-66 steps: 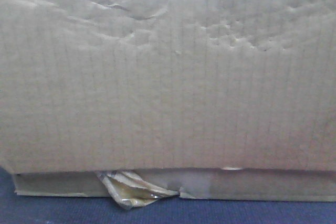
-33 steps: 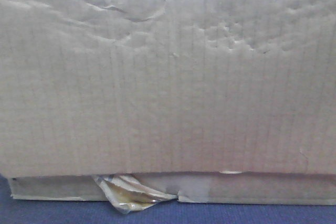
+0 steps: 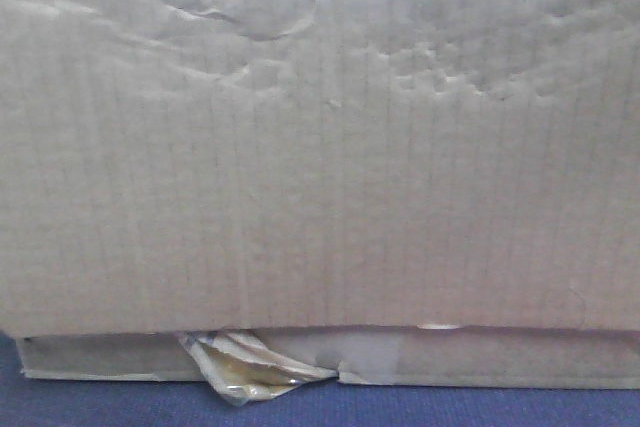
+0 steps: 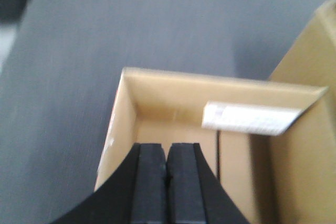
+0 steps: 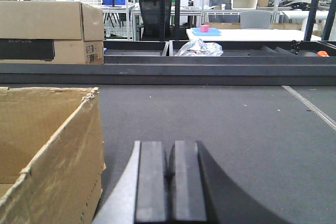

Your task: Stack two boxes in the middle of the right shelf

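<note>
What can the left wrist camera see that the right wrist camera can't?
Only the left wrist view shows the white label inside the open box, seen from above. Only the right wrist view shows the room behind: stacked boxes, a black chair and a plastic bag. Both show a shut gripper, the left gripper and the right gripper, plus grey carpet and open brown cardboard.

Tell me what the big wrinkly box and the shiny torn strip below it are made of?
The big box looks like matte brown corrugated cardboard: fine ribs and dents show. The torn strip is probably glossy yellowish plastic tape, crinkled.
</note>
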You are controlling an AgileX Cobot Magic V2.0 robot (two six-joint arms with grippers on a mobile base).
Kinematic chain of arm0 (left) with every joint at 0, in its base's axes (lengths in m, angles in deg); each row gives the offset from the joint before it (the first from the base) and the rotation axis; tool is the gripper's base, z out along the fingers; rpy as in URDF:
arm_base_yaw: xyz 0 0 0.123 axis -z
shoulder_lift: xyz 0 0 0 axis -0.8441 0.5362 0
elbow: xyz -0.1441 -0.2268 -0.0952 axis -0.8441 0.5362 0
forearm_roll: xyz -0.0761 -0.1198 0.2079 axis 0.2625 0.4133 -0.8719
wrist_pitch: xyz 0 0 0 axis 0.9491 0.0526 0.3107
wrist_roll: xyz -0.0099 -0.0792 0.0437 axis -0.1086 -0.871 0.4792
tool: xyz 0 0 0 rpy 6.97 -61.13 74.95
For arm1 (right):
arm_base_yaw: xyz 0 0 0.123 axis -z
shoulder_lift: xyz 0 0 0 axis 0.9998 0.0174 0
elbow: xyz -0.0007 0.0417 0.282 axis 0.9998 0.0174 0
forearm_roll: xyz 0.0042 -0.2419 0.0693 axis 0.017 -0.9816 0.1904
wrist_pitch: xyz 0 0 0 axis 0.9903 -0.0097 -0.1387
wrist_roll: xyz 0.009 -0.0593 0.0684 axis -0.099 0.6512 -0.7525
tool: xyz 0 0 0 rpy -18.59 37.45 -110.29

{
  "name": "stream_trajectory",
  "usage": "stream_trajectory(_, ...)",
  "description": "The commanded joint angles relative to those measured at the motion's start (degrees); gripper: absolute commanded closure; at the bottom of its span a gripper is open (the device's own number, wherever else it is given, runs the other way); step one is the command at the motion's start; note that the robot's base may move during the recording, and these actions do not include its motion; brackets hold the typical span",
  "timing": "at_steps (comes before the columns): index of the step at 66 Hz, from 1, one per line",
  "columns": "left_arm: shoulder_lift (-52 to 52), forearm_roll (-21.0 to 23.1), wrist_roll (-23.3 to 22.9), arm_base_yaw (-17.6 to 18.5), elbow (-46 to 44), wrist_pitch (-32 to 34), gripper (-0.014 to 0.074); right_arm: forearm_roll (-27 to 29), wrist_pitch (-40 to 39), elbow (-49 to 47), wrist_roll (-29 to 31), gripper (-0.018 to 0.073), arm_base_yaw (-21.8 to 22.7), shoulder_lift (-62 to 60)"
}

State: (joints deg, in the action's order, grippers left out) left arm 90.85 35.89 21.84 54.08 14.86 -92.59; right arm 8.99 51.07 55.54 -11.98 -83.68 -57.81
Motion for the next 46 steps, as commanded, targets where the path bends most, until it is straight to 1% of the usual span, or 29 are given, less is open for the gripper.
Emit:
stream_trajectory(1,6.6,-0.1,2.0,-1.9,-6.0,-8.4,0.0708,-0.1,-1.6,-0.5,0.1,0.0728,0.2,0.4)
stream_trajectory(6,11.2,1.7,6.8,-4.2,-10.2,-13.6,0.0708,-0.1,-1.6,-0.5,0.1,0.0728,0.2,0.4)
stream_trajectory(10,14.8,5.2,10.6,-6.1,-12.4,-13.6,0.0708,-0.1,-1.6,-0.5,0.1,0.0728,0.2,0.4)
stream_trajectory(13,16.6,7.8,11.8,-7.8,-13.4,-13.6,0.0708,-0.1,-1.6,-0.5,0.1,0.0728,0.2,0.4)
stream_trajectory(16,18.2,10.5,11.8,-8.9,-13.7,-13.6,0.0708,-0.1,-1.6,-0.5,0.1,0.0728,0.2,0.4)
stream_trajectory(18,18.9,11.3,11.8,-9.2,-13.7,-13.6,0.0708,-0.1,-1.6,-0.5,0.1,0.0728,0.2,0.4)
stream_trajectory(22,20.2,10.3,11.8,-9.4,-13.7,-13.6,0.0708,-0.1,-1.6,-0.5,0.1,0.0728,0.2,0.4)
stream_trajectory(28,21.4,5.9,11.8,-9.4,-13.7,-13.6,0.0707,-0.1,-1.6,-0.5,0.1,0.0728,0.2,0.4)
stream_trajectory(31,22.0,4.6,11.8,-9.4,-13.7,-13.6,0.0701,-0.1,-1.4,-0.5,0.1,0.0728,0.2,0.4)
stream_trajectory(35,22.7,4.2,11.8,-9.4,-13.7,-13.6,0.0649,-0.1,-1.1,-0.5,0.1,0.0728,0.2,0.4)
stream_trajectory(38,23.2,4.4,11.8,-9.4,-13.7,-13.6,0.0587,-0.1,-0.9,-0.5,0.1,0.0728,0.2,0.4)
stream_trajectory(44,24.3,4.5,11.7,-9.4,-13.7,-13.6,0.0379,-0.1,-0.2,-0.5,0.1,0.0728,0.2,0.4)
stream_trajectory(46,24.5,4.3,11.7,-9.4,-13.7,-13.6,0.0328,-0.1,0.0,-0.5,0.1,0.0728,0.2,0.4)
